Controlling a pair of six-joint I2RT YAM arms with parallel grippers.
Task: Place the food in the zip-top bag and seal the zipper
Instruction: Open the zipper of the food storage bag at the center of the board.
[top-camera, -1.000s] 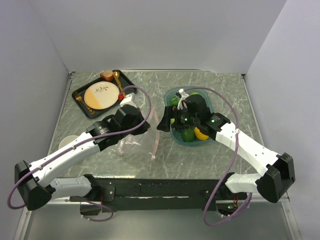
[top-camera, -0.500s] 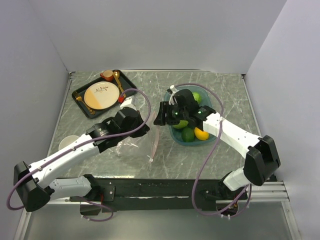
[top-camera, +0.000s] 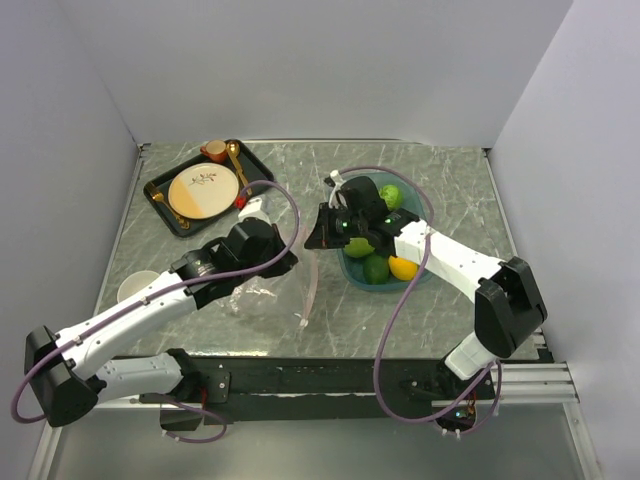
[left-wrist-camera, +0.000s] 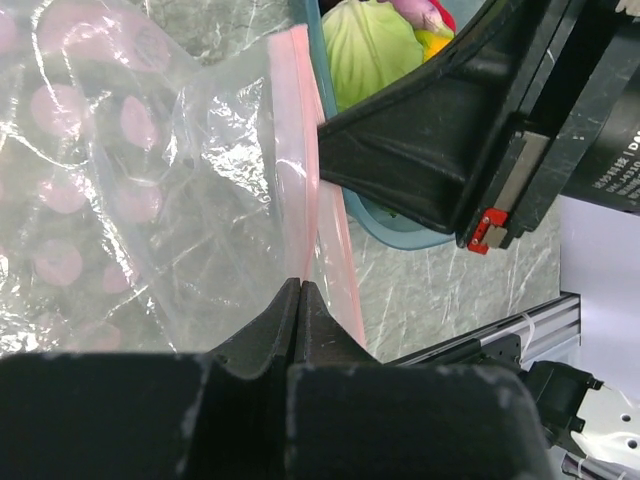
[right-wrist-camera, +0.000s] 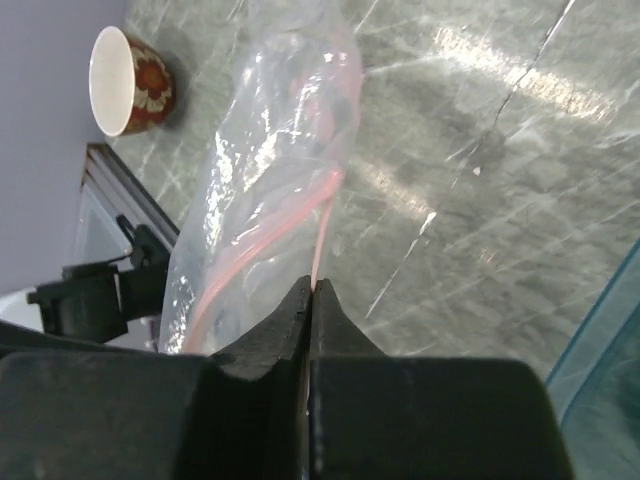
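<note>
The clear zip-top bag (top-camera: 262, 292) lies between the arms, its pink zipper (top-camera: 312, 283) raised along the right edge. My left gripper (top-camera: 288, 258) is shut on one lip of the bag's mouth (left-wrist-camera: 300, 284). My right gripper (top-camera: 318, 238) is shut on the other pink lip (right-wrist-camera: 313, 284), so the zipper (left-wrist-camera: 300, 150) is split between the two grips. The food sits in a teal tub (top-camera: 352, 272): green round ones (top-camera: 376, 268) and a yellow lemon (top-camera: 403, 267). A green piece (left-wrist-camera: 368, 48) shows behind the right gripper (left-wrist-camera: 440, 150). No food can be seen inside the bag (right-wrist-camera: 268, 170).
A black tray (top-camera: 160, 215) at the back left carries a plate (top-camera: 203, 190), an orange cup (top-camera: 214, 150) and a gold spoon. A white and red cup (top-camera: 136, 286) (right-wrist-camera: 125, 65) stands near the left edge. The tub's rim (right-wrist-camera: 612, 318) is close on the right.
My right gripper has moved left from over the tub to the bag's mouth and shut on the pink strip. The left gripper has kept its hold on the bag.
</note>
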